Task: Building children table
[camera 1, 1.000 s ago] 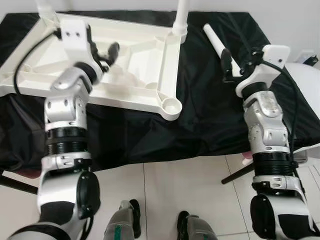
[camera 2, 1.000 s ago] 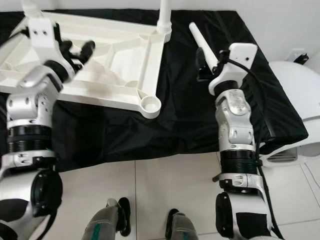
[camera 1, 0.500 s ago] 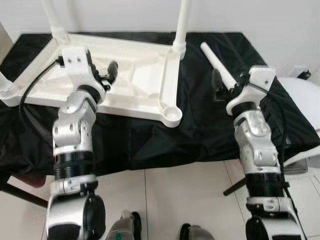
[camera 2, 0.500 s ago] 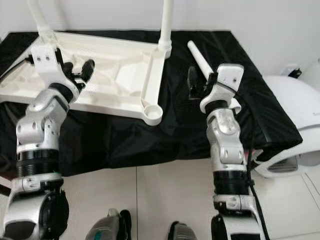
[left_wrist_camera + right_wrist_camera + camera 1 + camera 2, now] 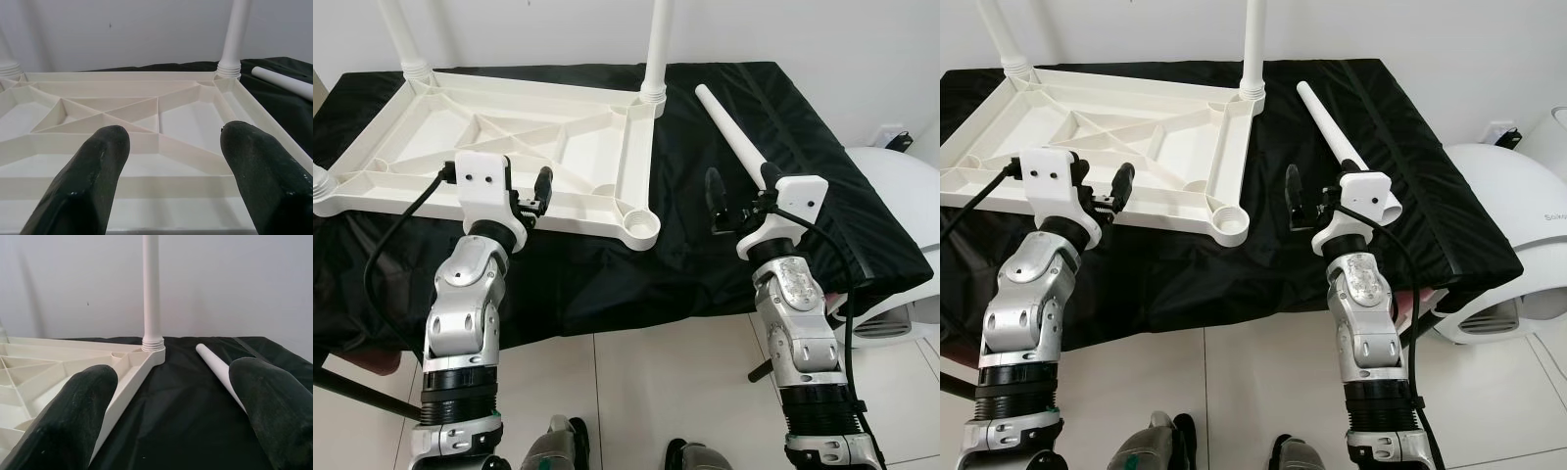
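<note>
An upturned white ribbed tabletop (image 5: 509, 137) is seen on black cloth (image 5: 705, 255), legs upright at 11 and 12 o'clock. A loose leg (image 5: 734, 147) lies at 1 o'clock. Left gripper (image 5: 171, 166) and right gripper (image 5: 171, 416) are spread wide, holding nothing.

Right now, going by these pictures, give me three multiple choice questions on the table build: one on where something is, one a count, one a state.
1. Where does the loose white leg lie?
A. on the black cloth, on the robot's right of the tabletop
B. inside the tabletop frame
C. on the floor tiles

2. How many legs stand screwed into the upturned tabletop?
A. none
B. at least three
C. exactly one

3. How is the right claw?
A. shut on the loose leg
B. shut on the cloth
C. open, holding nothing

Answers:
1 A: it rests on the black cloth, apart from the frame.
2 B: three upright legs show, while the empty corner socket has none.
3 C: its fingers are spread with nothing between them.
</note>
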Controlling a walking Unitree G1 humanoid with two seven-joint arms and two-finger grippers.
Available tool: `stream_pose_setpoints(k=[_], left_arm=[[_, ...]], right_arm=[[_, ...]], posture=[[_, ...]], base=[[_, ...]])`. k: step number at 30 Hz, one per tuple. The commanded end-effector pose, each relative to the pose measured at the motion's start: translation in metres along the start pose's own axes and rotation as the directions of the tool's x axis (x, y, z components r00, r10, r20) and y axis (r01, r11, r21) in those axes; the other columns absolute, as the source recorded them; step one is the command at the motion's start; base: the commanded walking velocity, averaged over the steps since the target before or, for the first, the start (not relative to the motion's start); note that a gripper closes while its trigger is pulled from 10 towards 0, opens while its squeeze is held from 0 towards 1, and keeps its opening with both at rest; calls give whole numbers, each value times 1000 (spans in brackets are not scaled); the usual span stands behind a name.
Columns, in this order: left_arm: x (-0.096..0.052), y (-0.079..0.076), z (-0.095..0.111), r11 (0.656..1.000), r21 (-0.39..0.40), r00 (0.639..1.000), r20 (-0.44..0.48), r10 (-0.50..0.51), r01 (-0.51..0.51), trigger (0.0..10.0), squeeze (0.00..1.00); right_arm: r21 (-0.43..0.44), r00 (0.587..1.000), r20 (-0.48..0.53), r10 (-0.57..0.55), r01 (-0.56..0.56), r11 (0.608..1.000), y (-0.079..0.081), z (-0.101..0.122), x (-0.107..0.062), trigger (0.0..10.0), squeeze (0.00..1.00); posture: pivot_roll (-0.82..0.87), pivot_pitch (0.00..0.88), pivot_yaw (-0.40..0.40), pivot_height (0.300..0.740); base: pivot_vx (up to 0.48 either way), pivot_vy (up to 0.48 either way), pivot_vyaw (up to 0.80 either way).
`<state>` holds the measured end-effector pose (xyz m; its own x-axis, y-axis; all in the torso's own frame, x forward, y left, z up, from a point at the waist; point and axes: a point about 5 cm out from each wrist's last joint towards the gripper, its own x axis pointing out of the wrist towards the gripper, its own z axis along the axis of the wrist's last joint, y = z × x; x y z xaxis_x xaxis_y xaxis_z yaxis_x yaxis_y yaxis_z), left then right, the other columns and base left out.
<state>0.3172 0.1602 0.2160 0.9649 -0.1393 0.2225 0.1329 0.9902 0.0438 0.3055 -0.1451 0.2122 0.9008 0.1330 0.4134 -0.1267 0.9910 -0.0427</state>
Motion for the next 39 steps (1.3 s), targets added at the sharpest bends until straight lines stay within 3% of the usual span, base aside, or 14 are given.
stream_pose_setpoints(k=[1, 10, 23, 39], left_arm=[[-5, 6, -2, 996, 15, 996, 2, 92, -92, 10000, 0], [-16, 11, -5, 992, 32, 993, -10, 121, -120, 10000, 0], [-11, 11, -22, 989, 56, 990, -44, 136, -134, 10000, 0], [-5, 13, -32, 990, 42, 989, -55, 139, -137, 10000, 0]], right_arm=[[2, 1000, -7, -1, 1, 1000, 3, -2, -5, 10000, 0], [11, 1000, -20, 12, -12, 1000, 14, -5, -14, 10000, 0], [-13, 1000, -27, -14, 13, 1000, 15, -14, -9, 10000, 0], [-34, 999, -33, -17, 16, 999, 13, -21, -5, 10000, 0]], posture=[[-30, 115, 45, 740], [-33, 88, 64, 740], [-65, 4, 72, 740], [-86, 0, 76, 740]], base=[[0, 0, 0], [0, 0, 0], [0, 0, 0], [0, 0, 0]])
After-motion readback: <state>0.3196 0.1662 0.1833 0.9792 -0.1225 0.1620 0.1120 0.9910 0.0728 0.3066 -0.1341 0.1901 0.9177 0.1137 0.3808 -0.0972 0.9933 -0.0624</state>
